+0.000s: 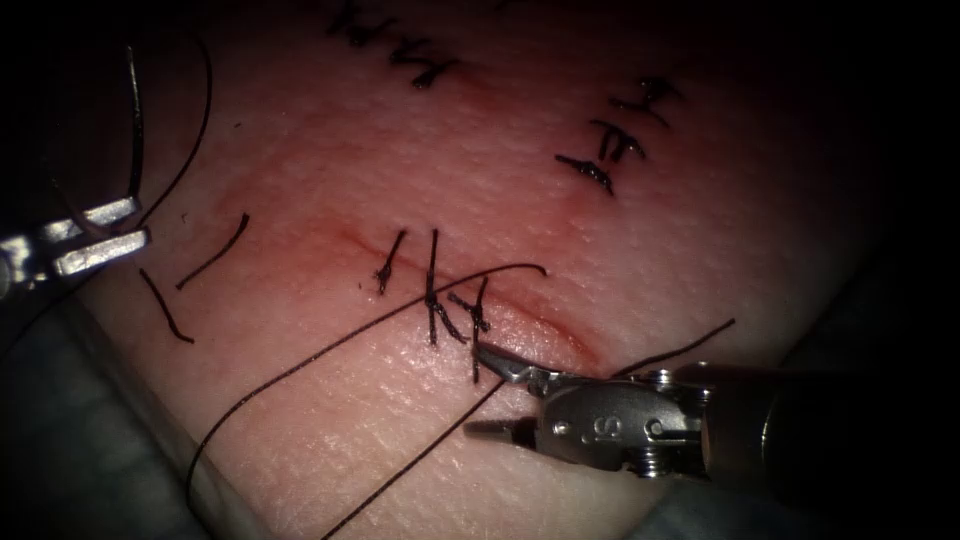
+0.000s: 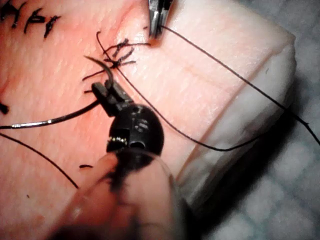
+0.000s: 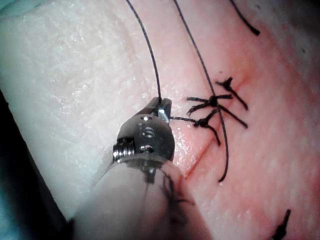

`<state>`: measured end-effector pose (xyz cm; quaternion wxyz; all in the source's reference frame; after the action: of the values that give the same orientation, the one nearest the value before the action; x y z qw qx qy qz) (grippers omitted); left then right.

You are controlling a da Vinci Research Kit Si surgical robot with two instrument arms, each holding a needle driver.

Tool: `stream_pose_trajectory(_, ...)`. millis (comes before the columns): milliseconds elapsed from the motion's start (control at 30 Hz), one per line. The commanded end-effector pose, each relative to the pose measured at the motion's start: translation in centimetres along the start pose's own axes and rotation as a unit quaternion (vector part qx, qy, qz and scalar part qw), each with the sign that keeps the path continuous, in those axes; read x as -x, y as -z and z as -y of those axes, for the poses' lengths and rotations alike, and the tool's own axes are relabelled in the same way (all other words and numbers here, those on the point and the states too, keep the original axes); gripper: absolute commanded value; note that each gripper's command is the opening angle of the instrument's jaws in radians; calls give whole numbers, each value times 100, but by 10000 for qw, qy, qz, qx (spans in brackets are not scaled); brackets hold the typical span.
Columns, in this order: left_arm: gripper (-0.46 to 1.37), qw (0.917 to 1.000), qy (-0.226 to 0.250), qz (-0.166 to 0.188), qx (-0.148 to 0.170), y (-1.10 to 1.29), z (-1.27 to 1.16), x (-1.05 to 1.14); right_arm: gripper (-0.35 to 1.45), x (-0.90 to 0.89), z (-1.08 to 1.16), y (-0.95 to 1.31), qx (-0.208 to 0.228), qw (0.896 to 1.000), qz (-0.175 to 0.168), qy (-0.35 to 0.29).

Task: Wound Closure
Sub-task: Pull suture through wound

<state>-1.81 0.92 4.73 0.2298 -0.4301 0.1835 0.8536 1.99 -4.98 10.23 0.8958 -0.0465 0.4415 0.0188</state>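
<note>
My left tool [image 1: 140, 222] is clenched on the needle [image 1: 134, 120] partway along its curve, where exactly I cannot tell. The needle is clear of the tissue [image 1: 330, 150], well left of the cut [image 1: 545, 322]. Past the stitches [image 1: 433, 290], my right tool [image 1: 476, 390] is spread at the cut, grasping nothing, with the thread [image 1: 300, 372] running between its jaws.

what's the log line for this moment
left tool: shut on needle, left of cut, out of tissue | right tool: open at stitches, holds nothing
</note>
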Motion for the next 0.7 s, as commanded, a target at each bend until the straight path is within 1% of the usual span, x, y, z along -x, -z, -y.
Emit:
stream_pose_trajectory(33,-35,10000,0,-1,14,1,0,0,-35,-1,-1,0,56,10000,41,41)
stream_pose_trajectory(167,-35,10000,-2,-3,16,1,0,0,-35,-4,3,2,72,9999,14,107)
stream_pose_trajectory(300,-35,10000,-2,-4,17,1,1,1,-35,-10,14,8,62,9999,9,125)
stream_pose_trajectory(367,-35,10000,-2,-4,17,1,1,1,-35,-18,24,13,36,9999,-38,145)
stream_pose_trajectory(433,-35,10000,-2,-4,16,1,0,0,-35,-33,40,18,-46,9998,-81,168)
stream_pose_trajectory(500,-35,10000,-2,-4,16,1,0,0,-35,-42,48,21,-94,9997,-109,179)
stream_pose_trajectory(600,-35,10000,-5,-5,15,1,-1,1,-35,-73,72,27,-176,9995,-193,198)
stream_pose_trajectory(633,-35,10000,-7,-6,14,2,-1,1,-35,-89,83,30,-221,9993,-240,206)
stream_pose_trajectory(700,-35,10000,-10,-7,13,2,-3,1,-35,-106,94,32,-261,9990,-283,213)
